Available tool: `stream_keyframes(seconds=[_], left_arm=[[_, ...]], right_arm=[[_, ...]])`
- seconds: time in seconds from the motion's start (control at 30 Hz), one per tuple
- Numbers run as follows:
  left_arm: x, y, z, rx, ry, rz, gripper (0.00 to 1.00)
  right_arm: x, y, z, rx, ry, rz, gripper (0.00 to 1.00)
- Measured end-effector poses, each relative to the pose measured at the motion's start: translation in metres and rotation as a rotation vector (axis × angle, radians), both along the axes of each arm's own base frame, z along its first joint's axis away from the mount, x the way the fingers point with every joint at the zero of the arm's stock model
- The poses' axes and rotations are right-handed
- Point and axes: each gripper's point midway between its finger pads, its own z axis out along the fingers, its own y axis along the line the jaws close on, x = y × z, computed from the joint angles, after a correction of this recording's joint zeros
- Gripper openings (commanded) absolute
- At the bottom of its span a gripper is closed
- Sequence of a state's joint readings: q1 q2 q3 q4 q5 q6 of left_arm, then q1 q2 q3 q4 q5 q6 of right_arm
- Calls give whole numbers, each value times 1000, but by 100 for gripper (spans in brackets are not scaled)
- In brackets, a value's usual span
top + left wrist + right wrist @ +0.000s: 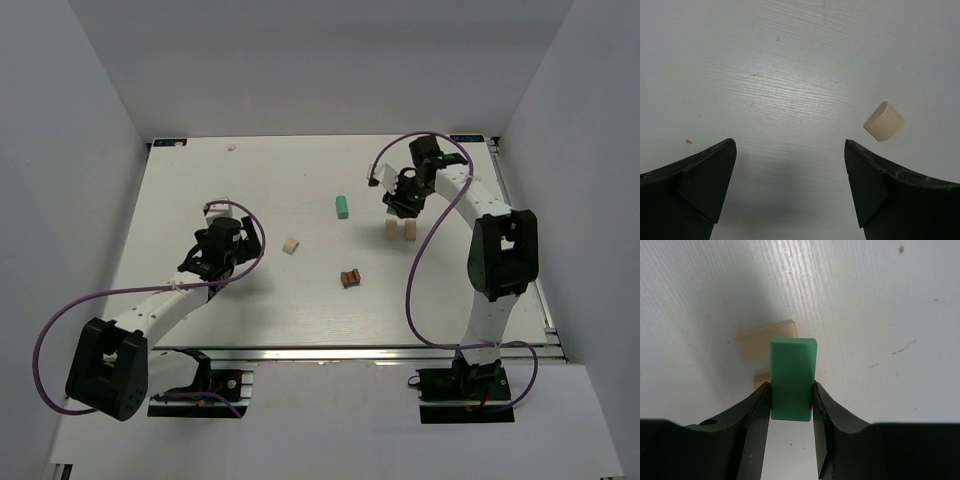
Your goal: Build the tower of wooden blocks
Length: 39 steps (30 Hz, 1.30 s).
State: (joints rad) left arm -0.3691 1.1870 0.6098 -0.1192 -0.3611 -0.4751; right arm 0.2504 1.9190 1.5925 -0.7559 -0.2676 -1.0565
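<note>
Mint green block (793, 365) clamped, right end effector (791, 391)

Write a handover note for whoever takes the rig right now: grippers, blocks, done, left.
Left gripper: open, empty; a lone tan block lies just ahead of it.
Right gripper: shut on a green block, held above the tan pair, which stands side by side.
Loose: second green block, brown block.
Done: nothing stacked yet; the tan pair looks like the base.
Left: set the held green block on the pair, then add the other three.
</note>
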Motion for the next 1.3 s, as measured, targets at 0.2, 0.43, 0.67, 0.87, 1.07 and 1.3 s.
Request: stream_keyframes(seconds=[0.2, 0.43, 0.67, 0.87, 1.07, 1.3], left_arm=[[-1, -3, -6, 1, -3, -27, 98], [-3, -5, -9, -4, 0, -47, 98], [0, -9, -7, -16, -15, -62, 98], [1, -10, -10, -16, -9, -67, 98], [2, -12, -18, -13, 12, -75, 98], [-1, -14, -31, -9, 54, -89, 98]], right_arm=[[-7, -2, -14, -23, 34, 37, 12], [-22, -8, -30, -50, 80, 53, 14], [-21, -8, -34, -58, 84, 61, 17], [-21, -10, -47, -63, 111, 61, 18], [-22, -13, -59, -70, 135, 60, 20], [-19, -12, -58, -66, 123, 63, 28]])
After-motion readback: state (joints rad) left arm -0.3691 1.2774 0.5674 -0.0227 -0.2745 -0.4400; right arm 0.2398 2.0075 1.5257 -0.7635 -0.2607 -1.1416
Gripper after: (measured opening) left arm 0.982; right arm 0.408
